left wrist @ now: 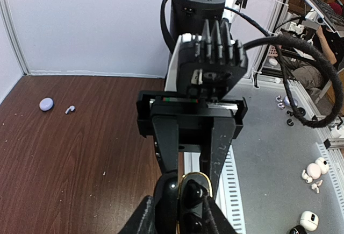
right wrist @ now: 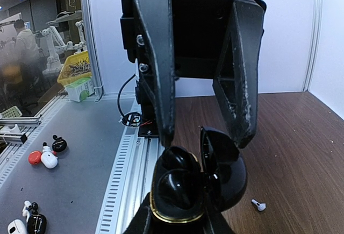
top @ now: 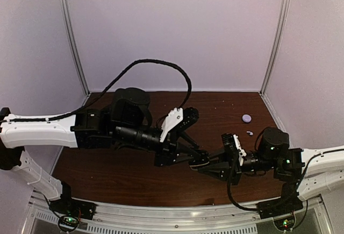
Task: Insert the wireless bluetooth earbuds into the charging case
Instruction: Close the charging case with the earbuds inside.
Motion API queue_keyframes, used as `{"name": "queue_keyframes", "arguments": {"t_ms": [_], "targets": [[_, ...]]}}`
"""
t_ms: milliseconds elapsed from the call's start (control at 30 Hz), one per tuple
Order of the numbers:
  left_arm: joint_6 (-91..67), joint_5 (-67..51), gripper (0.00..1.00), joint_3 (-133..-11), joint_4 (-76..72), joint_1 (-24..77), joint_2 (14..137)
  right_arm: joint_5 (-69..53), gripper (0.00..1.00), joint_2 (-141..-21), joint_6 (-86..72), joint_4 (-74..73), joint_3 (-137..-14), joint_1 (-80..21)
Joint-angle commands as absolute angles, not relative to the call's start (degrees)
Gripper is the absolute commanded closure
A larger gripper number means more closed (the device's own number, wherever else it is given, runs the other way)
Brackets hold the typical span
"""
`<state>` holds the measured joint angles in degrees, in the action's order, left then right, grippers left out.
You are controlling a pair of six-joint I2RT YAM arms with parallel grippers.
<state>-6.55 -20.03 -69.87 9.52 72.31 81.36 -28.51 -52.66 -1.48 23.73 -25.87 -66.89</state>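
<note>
Your right claw (right wrist: 174,215) is clamped on the black, gold-rimmed charging case (right wrist: 180,188), its lid up, at the near edge of the table (right wrist: 301,137). Your left claw (right wrist: 207,140) meets it from the opposite side, fingers narrowed about the case's top; whether they grip anything cannot be told. One white earbud (right wrist: 258,205) lies on the wood, near a lavender pod (top: 246,118).
</note>
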Motion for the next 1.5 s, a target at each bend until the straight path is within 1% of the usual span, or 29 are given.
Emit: {"name": "queue_keyframes", "arguments": {"t_ms": [0,300,533,1000,1133,1167,1267,1367,1467], "targets": [[-6.3,-21.8,0.72,-71.6,7.7,72.0,82.0,-28.5,1.00,-51.6,-1.7,24.5,-27.1,-67.0],[-4.0,-22.9,0.80,-72.4,9.1,72.0,82.2,-27.5,1.00,-50.9,-2.8,25.5,-26.8,-67.0],[-2.7,-23.9,0.85,-72.9,9.5,72.1,82.4,-27.3,1.00,-50.9,-3.7,26.1,-26.5,-66.9],[1.5,-21.6,0.85,-74.8,12.7,74.8,83.0,-26.2,1.00,-50.7,-4.3,26.5,-26.4,-66.7],[1.9,-17.8,0.79,-74.6,11.9,74.8,80.8,-25.3,1.00,-50.7,-5.2,26.3,-26.1,-66.5],[2.2,-16.2,0.74,-74.2,11.4,74.8,80.0,-24.9,1.00,-50.7,-5.8,26.4,-26.2,-66.4],[4.1,-9.1,0.54,-72.8,10.1,74.8,77.3,-23.4,1.00,-51.2,-8.5,25.8,-26.7,-65.7],[7.2,-3.2,0.41,-70.9,9.0,74.7,74.5,-23.1,1.00,-51.6,-11.9,25.4,-27.4,-64.8],[11.5,1.5,0.34,-68.9,8.6,74.7,72.2,-24.0,1.00,-51.6,-15.7,25.0,-28.6,-63.8]]}}
